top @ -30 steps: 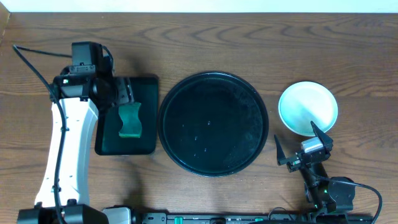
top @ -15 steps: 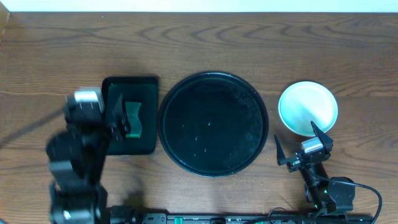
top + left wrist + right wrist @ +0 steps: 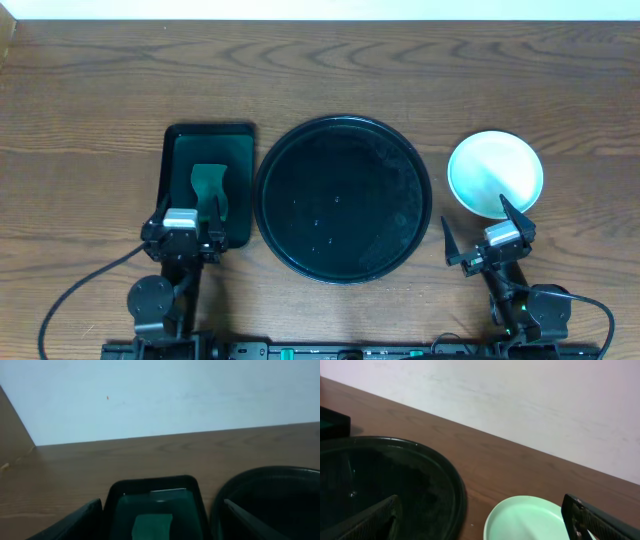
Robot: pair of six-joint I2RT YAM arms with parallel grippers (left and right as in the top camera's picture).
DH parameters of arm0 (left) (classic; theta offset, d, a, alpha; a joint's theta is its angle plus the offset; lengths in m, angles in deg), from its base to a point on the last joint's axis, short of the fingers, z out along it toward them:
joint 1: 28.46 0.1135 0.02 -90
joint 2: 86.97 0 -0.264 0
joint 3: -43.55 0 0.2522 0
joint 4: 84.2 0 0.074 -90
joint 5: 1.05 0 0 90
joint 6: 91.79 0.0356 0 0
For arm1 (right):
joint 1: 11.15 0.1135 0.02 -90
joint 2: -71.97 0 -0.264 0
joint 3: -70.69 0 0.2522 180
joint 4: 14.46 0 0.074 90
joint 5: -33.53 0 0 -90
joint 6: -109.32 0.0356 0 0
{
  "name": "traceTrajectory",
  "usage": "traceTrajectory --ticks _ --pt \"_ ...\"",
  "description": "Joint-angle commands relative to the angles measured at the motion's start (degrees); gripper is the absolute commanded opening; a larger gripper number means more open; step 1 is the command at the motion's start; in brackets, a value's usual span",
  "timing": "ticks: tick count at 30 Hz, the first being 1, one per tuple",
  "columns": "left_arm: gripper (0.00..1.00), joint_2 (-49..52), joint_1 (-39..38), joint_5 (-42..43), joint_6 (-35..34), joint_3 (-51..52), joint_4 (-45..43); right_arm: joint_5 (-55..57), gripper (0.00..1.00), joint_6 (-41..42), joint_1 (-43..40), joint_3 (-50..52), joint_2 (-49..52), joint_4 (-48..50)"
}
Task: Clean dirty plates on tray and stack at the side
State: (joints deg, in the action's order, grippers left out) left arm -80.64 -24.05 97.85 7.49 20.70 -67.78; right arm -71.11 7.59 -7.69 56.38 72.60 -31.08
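Note:
The round black tray (image 3: 343,199) sits mid-table with no plates on it; it also shows in the right wrist view (image 3: 395,485) and the left wrist view (image 3: 270,500). The pale mint plates (image 3: 495,172) stand as one stack to its right, seen close in the right wrist view (image 3: 530,520). How many plates are in the stack I cannot tell. My left gripper (image 3: 186,222) is open and empty at the front edge of the green tray. My right gripper (image 3: 488,230) is open and empty just in front of the plate stack.
A rectangular dark green tray (image 3: 207,140) lies left of the black tray with a teal-green sponge (image 3: 208,189) in it, also in the left wrist view (image 3: 152,527). A pale wall runs along the table's far edge.
My left arm has drawn back from over the green tray to its front edge, leaving the sponge lying in that tray. The right arm has not moved.

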Motion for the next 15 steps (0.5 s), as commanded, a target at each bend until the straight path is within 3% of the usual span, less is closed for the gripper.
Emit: traceTrajectory --ticks 1,15 --pt "0.74 -4.4 0.0 0.5 1.4 2.2 -0.6 -0.4 0.99 -0.8 -0.4 0.2 -0.3 0.0" --pt "0.74 -6.3 0.0 1.1 1.4 8.9 0.1 -0.4 0.99 -0.8 -0.4 0.2 -0.3 0.0"
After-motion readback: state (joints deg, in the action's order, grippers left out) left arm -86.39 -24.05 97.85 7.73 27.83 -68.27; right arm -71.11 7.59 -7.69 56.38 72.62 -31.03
